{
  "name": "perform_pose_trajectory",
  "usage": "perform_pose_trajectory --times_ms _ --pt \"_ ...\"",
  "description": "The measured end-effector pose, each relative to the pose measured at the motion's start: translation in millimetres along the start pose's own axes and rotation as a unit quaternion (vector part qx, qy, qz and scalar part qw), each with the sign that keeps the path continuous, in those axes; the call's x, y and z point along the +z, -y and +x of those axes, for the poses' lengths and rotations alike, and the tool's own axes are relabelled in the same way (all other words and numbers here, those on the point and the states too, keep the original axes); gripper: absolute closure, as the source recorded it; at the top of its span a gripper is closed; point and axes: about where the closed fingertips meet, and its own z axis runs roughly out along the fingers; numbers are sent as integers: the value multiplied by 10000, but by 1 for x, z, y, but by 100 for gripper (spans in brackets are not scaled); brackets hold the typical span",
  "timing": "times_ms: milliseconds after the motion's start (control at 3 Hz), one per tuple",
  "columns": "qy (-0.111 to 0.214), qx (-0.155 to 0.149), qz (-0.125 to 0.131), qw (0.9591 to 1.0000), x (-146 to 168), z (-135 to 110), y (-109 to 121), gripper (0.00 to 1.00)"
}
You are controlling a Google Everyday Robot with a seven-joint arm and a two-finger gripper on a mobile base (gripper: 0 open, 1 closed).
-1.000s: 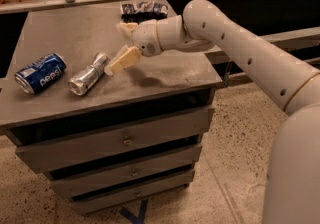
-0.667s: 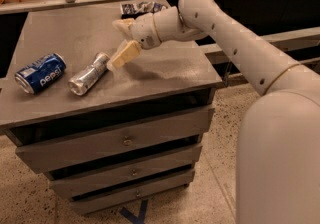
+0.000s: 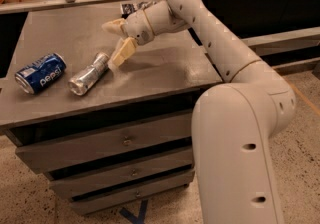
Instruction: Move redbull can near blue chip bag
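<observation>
The redbull can [image 3: 90, 73], slim and shiny silver, lies on its side on the grey cabinet top [image 3: 160, 68], left of centre. My gripper [image 3: 116, 42] is open just right of the can's far end and slightly above the surface. One cream finger [image 3: 122, 52] points down toward the can, close to its top end, and the other sits higher up. The blue chip bag [image 3: 134, 7] lies at the back edge of the cabinet top, mostly hidden behind my wrist.
A blue Pepsi can [image 3: 41, 72] lies on its side left of the redbull can. The cabinet has drawers [image 3: 120, 140] below. My white arm [image 3: 235, 118] fills the right side. A rail and shelf run behind the cabinet.
My gripper has shifted a little left, closer to the redbull can's far end, and my arm has swung nearer the camera. Both cans have stayed put.
</observation>
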Motion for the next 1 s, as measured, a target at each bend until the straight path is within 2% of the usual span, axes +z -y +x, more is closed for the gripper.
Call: perform_pose_trajectory --times_ms 333,667,1000 --pt "167 3 -478 9987 12 4 -7 0" --pt "377 61 -914 9951 21 10 -18 0" --pt "531 98 -1186 9915 29 11 -27 16"
